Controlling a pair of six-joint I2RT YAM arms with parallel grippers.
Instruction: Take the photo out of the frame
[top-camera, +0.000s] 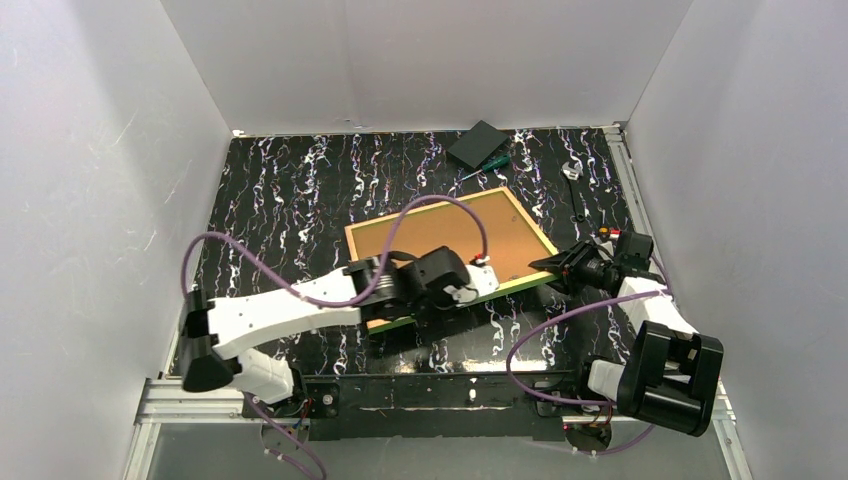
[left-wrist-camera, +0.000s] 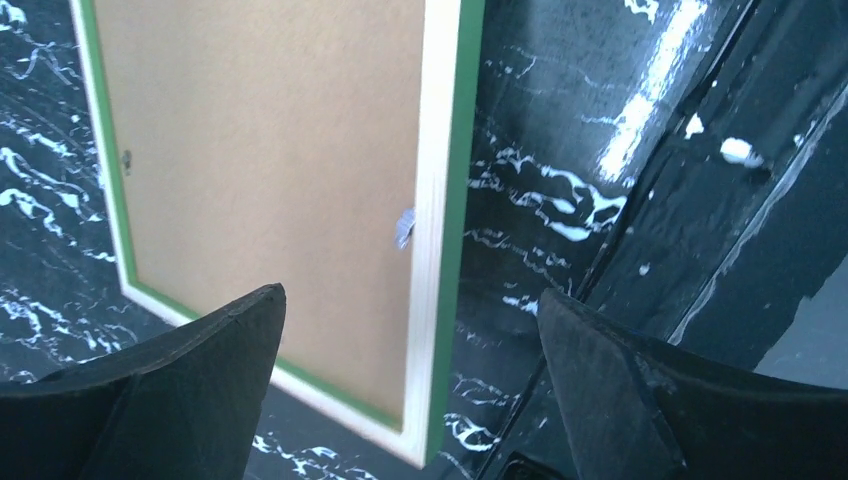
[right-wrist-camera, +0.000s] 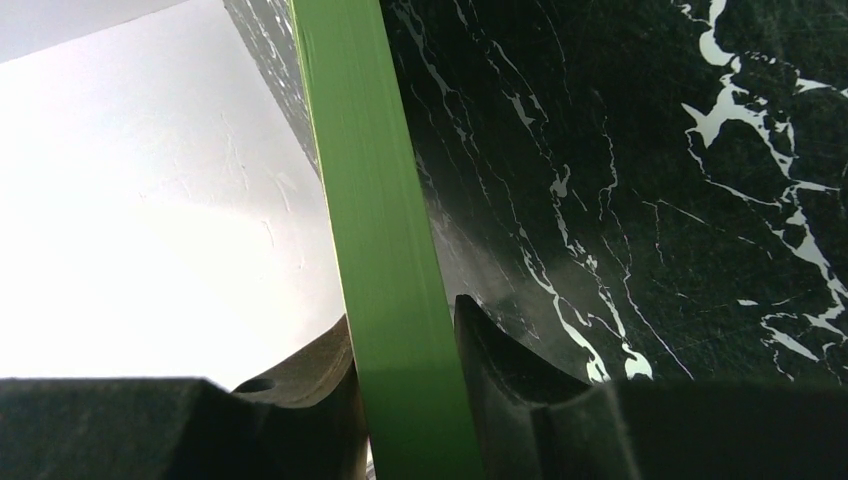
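The frame (top-camera: 531, 219) lies back-up at mid-table, skewed, with its brown backing board (left-wrist-camera: 270, 150) facing upward. The right gripper (right-wrist-camera: 405, 330) is clamped on the green edge at the frame's right end. The left gripper (left-wrist-camera: 412, 295) hangs over the frame's near edge, its fingers spread wide and gripping nothing.

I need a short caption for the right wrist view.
Right fingers pinch the green frame's edge, black marbled table behind.
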